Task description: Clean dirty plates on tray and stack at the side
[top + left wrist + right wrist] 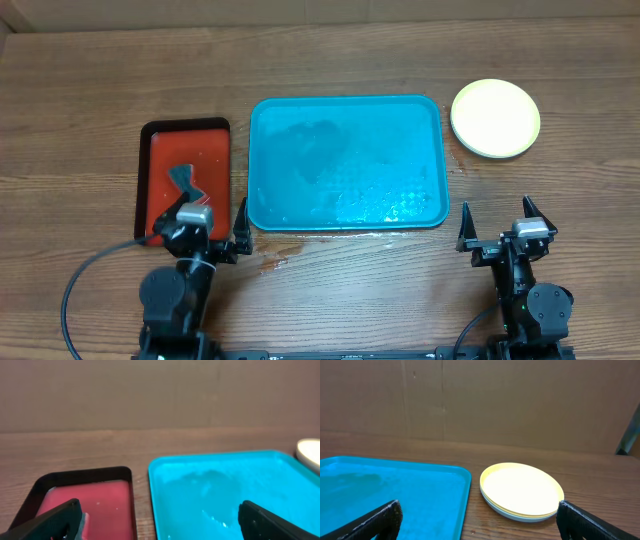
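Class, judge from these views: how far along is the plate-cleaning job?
Looks done: the tray is bare but for wet streaks, and the plates sit stacked on the table to its right. In hand: nothing; the left claw and right claw are open and empty. Left: seemingly nothing, though only the top plate's clean face shows.

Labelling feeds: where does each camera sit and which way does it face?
Overhead: above the table, looking down on teal tray, red tray, plates; left arm, right arm show.
Left wrist: on left arm, facing forward over both trays; fingers show.
Right wrist: on right arm, facing forward at plates; fingers show.
Shared: all see the teal tray.
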You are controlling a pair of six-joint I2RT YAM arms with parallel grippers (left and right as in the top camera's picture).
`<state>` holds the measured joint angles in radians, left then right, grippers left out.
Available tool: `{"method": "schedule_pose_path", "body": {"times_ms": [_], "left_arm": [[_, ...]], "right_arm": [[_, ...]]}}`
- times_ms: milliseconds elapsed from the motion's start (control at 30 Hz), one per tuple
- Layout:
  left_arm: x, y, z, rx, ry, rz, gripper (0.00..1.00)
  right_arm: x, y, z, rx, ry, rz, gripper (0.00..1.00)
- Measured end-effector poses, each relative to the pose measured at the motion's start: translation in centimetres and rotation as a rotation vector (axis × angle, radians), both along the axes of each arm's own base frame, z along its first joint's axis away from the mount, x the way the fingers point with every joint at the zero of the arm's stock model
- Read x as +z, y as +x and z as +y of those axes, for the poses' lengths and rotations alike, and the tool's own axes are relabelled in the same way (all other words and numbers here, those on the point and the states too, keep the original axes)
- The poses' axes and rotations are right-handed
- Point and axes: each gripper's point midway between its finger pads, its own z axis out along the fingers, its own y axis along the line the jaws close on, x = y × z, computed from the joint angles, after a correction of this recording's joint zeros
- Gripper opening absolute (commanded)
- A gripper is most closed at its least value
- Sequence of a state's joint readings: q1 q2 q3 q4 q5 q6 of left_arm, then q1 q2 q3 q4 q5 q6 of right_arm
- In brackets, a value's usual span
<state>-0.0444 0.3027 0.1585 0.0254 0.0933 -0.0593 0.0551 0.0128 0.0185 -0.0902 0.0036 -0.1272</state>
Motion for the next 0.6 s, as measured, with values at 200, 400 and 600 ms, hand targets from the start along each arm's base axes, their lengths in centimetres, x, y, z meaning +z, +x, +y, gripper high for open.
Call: {"method": "schedule_pose_path", "body": {"times_ms": [200, 400, 600], "left_arm": [[-1.5, -0.8, 1.0, 0.062, -0.055, -0.058, 1.0], [-2.7, -1.3, 1.5, 0.09, -0.071, -0.047, 1.0], [-3.3, -1.5, 1.6, 0.099, -0.067, -0.026, 1.0]], "right_arm": [[0.0, 0.0, 0.0, 0.0, 0.0, 0.0, 1.0], [0.0, 0.0, 0.0, 0.0, 0.0, 0.001, 1.0], [0.0, 0.0, 0.0, 0.0, 0.0, 0.0, 1.0]]}}
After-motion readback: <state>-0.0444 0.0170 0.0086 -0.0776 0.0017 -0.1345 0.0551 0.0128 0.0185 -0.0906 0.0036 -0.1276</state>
